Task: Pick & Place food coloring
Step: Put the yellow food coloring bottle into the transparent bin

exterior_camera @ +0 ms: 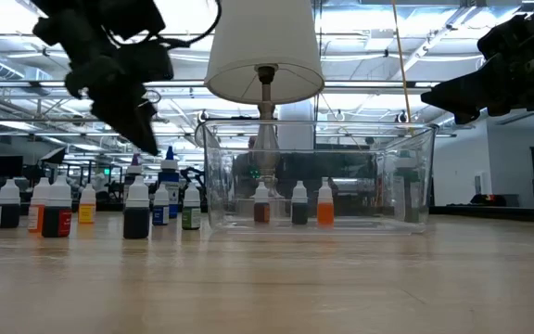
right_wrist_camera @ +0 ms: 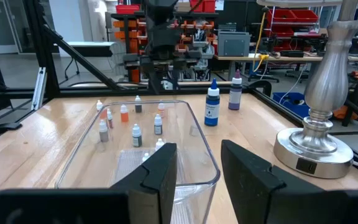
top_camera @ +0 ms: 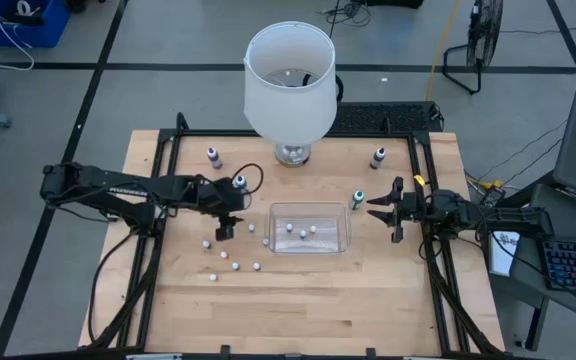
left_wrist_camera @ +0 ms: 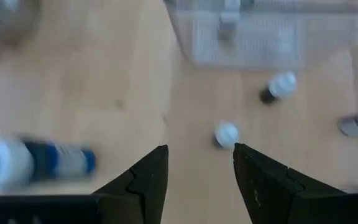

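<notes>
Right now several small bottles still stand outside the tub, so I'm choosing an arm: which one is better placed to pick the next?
Left. The left gripper hangs open over the loose bottles beside the tub; the right gripper waits at the opposite side.

Food coloring bottles upright – some in tub, others scattered beside.

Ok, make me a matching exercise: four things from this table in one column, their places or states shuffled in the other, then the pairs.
Things:
1. tub
2. lamp
3. left pincer
4. right pincer

Places or states:
A. open, beside the tub's right end
B. table's far edge, white shade
C. mid-table, three small bottles inside
D. open, above loose bottles left of the tub

Pairs: 1-C, 2-B, 3-D, 4-A
</notes>
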